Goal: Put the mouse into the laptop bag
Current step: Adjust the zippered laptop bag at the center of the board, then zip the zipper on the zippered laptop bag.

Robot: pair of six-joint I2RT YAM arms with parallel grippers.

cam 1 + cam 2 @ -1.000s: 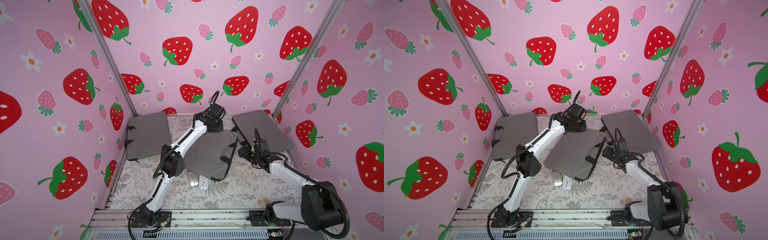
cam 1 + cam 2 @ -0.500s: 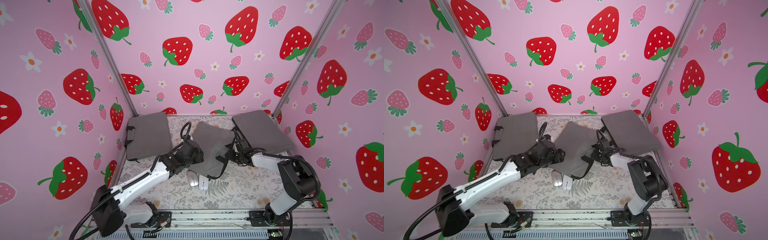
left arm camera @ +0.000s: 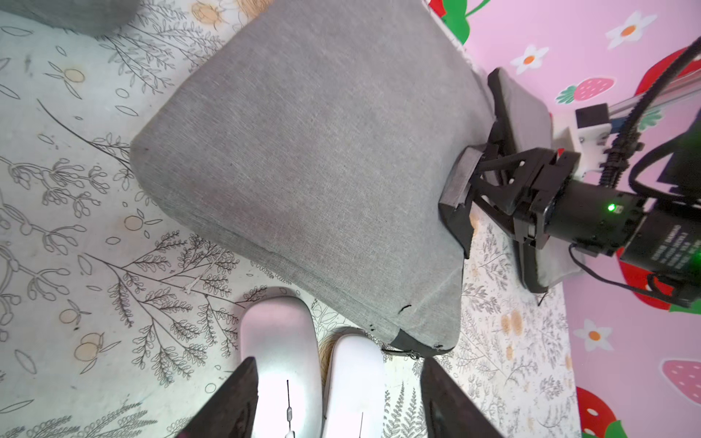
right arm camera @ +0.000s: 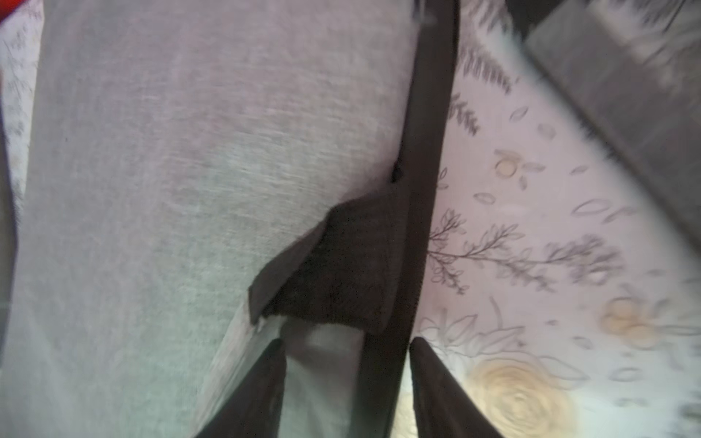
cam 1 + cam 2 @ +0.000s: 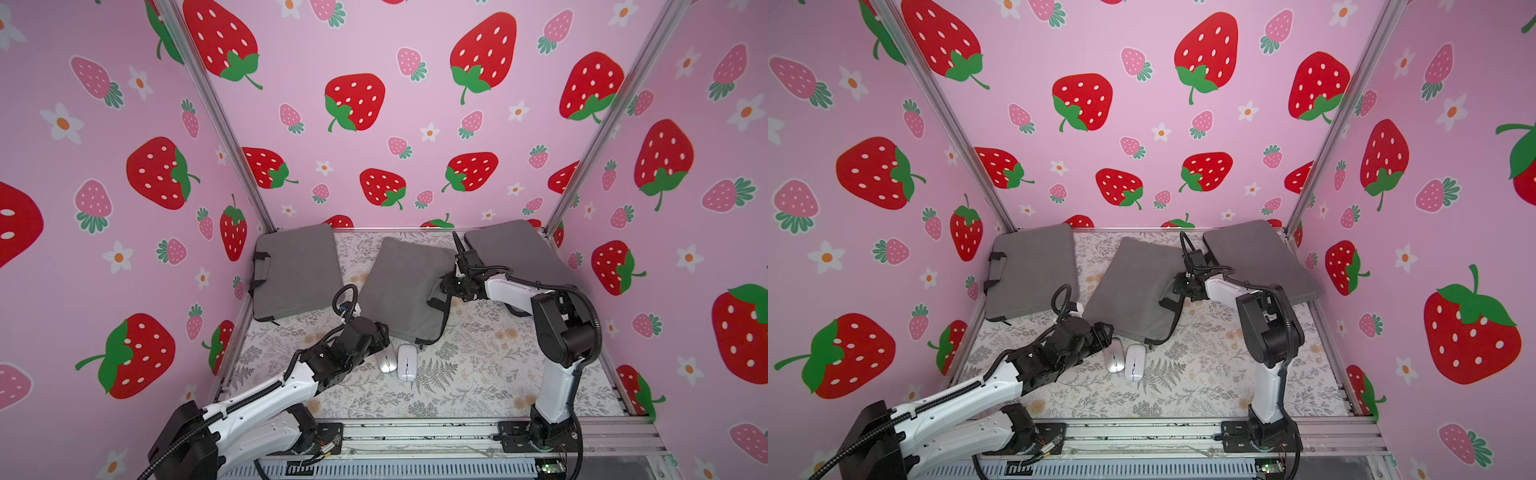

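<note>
**Top views:** In both top views I count 3 grey bags, 2 mice, 2 arms. The mid bag (image 5: pixel 405 286) lies skewed on the worktop (image 5: pixel 478 374). One more bag lies on its L-arm side (image 5: pixel 297 270) and one on its R-arm side (image 5: pixel 515 253).

The silver mouse (image 5: pixel 387 360) and the white mouse (image 5: pixel 407 362) sit side by side just off the mid bag's near corner, on the worktop, not in any bag. Their long axes are parallel and run toward that bag's near edge.

The L fingers (image 5: pixel 380 336) are just beside the silver mouse. The R fingers (image 5: pixel 441 291) are well apart from both mice, at the mid bag's handle edge. So the L arm is much the nearer.

**L wrist view:** The L fingers (image 3: pixel 231 402) are spread wide w/ nothing held. The silver mouse (image 3: pixel 280 349) and the white mouse (image 3: pixel 354 379) both lie btwn the tips, lengthwise along the fingers' reach. The mid bag (image 3: pixel 322 151) has its corner just beyond them. My read: closing here would trap both mice, so I'd centre on one first. The task doesn't say which.

The R fingers (image 3: pixel 497 163) show too, astride the bag's handle patch.

**R wrist view:** Blurred. The mid bag (image 4: pixel 189 151) has its black edge strip (image 4: pixel 425 151) running btwn the R fingers (image 4: pixel 261 386). The tips are apart, but I can't tell if they pinch it.
</note>
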